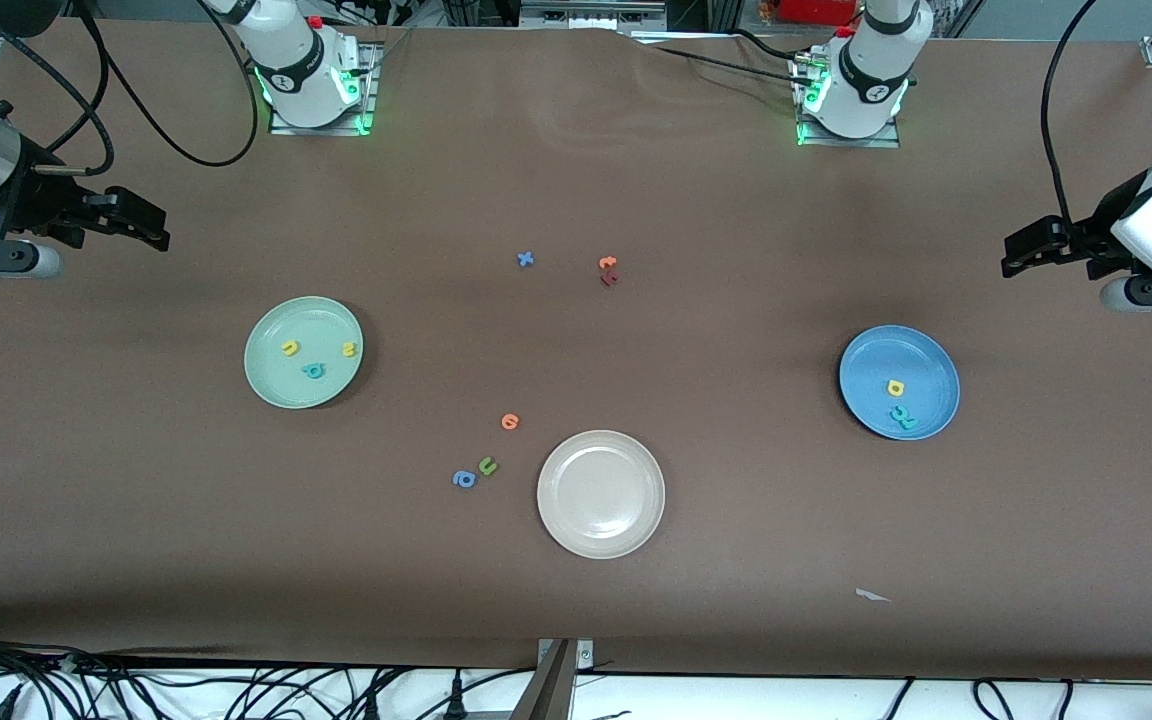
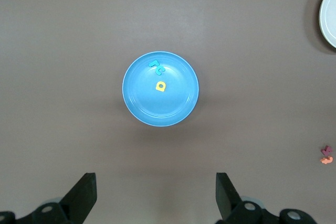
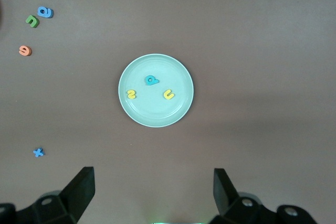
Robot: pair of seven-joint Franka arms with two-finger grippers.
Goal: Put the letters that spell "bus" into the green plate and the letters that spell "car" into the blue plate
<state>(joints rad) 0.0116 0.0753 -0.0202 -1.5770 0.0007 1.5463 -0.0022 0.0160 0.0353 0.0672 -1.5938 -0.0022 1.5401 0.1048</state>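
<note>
The green plate [image 1: 281, 385] lies toward the right arm's end of the table. In it are a teal "b" [image 1: 313, 371], a yellow "u" [image 1: 290, 348] and a yellow "s" [image 1: 349, 349]. The blue plate [image 1: 926, 365] lies toward the left arm's end and holds a yellow "a" [image 1: 896, 388] and the teal "c" and "r" [image 1: 902, 416], which touch each other. My right gripper [image 1: 141, 225] hangs open and empty over bare table at its end, well apart from the green plate [image 3: 155, 114]. My left gripper [image 1: 1026, 250] hangs open and empty at its end, apart from the blue plate [image 2: 157, 109].
A cream-beige plate [image 1: 601, 535] sits mid-table near the front camera. Beside it lie a blue "a" [image 1: 464, 479], a green "u" [image 1: 487, 465] and an orange letter [image 1: 509, 421]. Nearer the robots' bases are a blue "x" [image 1: 526, 259] and orange and dark red letters [image 1: 609, 271].
</note>
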